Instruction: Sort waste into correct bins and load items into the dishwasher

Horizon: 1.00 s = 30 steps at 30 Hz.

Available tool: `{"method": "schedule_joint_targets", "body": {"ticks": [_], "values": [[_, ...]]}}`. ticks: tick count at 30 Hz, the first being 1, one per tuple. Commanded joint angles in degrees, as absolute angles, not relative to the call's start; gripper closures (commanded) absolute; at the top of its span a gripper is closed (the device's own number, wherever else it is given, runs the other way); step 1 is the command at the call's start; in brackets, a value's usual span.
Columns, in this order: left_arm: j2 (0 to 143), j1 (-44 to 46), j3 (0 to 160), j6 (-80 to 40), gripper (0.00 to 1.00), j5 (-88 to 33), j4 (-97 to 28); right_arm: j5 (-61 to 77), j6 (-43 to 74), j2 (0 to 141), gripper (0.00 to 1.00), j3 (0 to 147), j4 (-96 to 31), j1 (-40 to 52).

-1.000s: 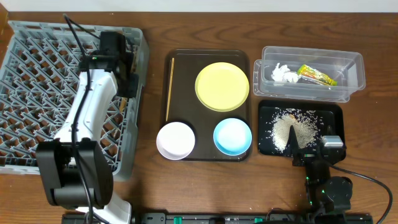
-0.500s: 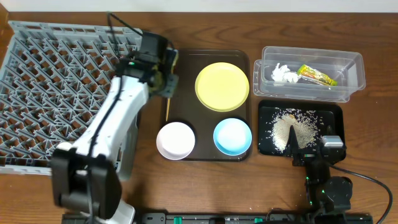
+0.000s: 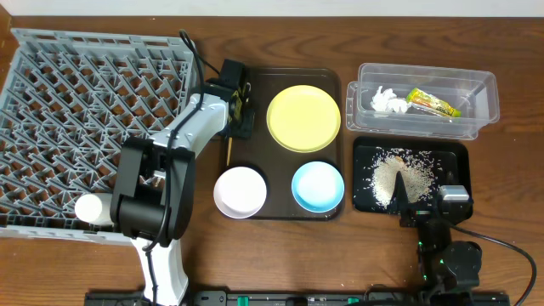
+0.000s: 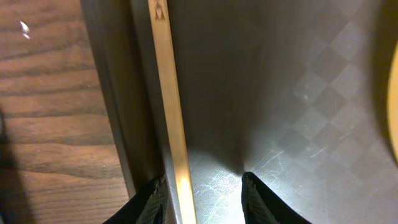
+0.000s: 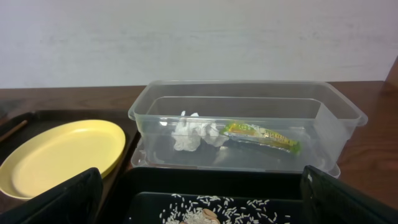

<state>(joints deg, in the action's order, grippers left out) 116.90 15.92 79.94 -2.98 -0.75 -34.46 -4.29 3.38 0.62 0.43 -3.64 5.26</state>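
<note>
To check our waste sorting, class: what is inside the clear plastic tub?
Inside the clear tub lie a crumpled white tissue and a green-and-orange wrapper, side by side. Anything beneath the tissue is covered.

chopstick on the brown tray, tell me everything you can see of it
The chopstick is a thin, pale wooden stick with a small dark mark near one end. It lies flat on the dark brown tray, close along one rim. The left gripper straddles it, jaws open, not yet closed on it.
</note>
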Motion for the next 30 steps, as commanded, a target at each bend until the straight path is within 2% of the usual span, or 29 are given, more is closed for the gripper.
{"method": "schedule_joint_targets", "body": {"ticks": [1,5,11,14,15,18,25,30], "values": [[117.9,15.9,79.9,-3.7,0.61,-0.9,-35.0,-4.0,3.1,0.3,0.01,0.3,-3.8,5.0],[119.1,15.9,79.9,-3.6,0.61,-2.9,-35.7,-4.0,3.1,0.3,0.01,0.3,-3.8,5.0],[121.4,16.1,79.7,-2.7,0.67,-9.8,-36.4,-4.0,3.1,0.3,0.01,0.3,-3.8,5.0],[121.6,16.1,79.7,-2.7,0.82,-9.8,-36.8,-4.0,3.1,0.3,0.01,0.3,-3.8,5.0],[121.3,16.0,80.0,-2.7,0.92,-9.8,-37.5,-4.0,3.1,0.3,0.01,0.3,-3.8,5.0],[119.4,15.6,82.0,-2.7,0.94,-9.5,-40.5,-4.0,3.1,0.3,0.01,0.3,-3.8,5.0],[106.2,13.7,89.9,-0.2,0.94,0.9,-50.5,-4.0,3.1,0.3,0.01,0.3,-3.8,5.0],[96.2,11.5,90.0,3.2,0.94,17.6,-52.5,-4.0,3.1,0.3,0.01,0.3,-3.8,5.0]]}}
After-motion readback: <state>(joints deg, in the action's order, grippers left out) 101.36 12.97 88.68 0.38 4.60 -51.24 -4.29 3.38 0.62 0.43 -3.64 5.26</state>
